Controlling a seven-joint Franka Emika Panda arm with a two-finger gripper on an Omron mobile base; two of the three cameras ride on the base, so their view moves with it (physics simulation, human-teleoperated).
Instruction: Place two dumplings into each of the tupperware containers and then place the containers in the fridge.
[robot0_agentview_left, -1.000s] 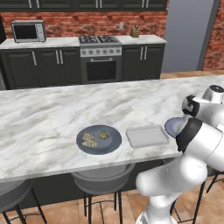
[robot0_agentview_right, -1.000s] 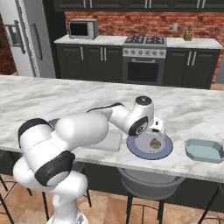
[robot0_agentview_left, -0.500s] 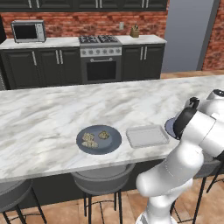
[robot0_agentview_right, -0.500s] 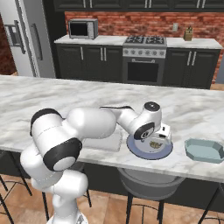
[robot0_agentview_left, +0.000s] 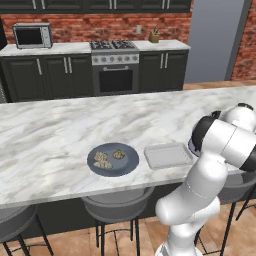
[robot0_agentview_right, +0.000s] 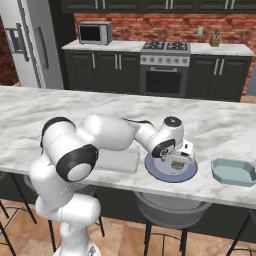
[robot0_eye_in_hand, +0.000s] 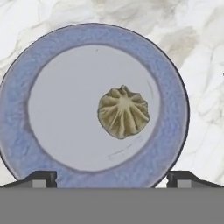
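Marble worktop (robot0_agentview_right: 225, 120) is filling the foreground, with dark cabinets (robot0_agentview_right: 105, 70) and a stove (robot0_agentview_right: 165, 65) behind and the fridge (robot0_agentview_right: 30, 45) standing at upper left. The tool (robot0_agentview_right: 181, 159) has been drifting right and is now hanging over the plate (robot0_agentview_right: 155, 172), jaws wide apart and holding nothing. One dumpling (robot0_eye_in_hand: 124, 111) is lying right of centre on that plate. The container (robot0_agentview_right: 233, 171) at lower right is sitting empty, so a first pick is probably coming.

Even, bright light; soft rendering
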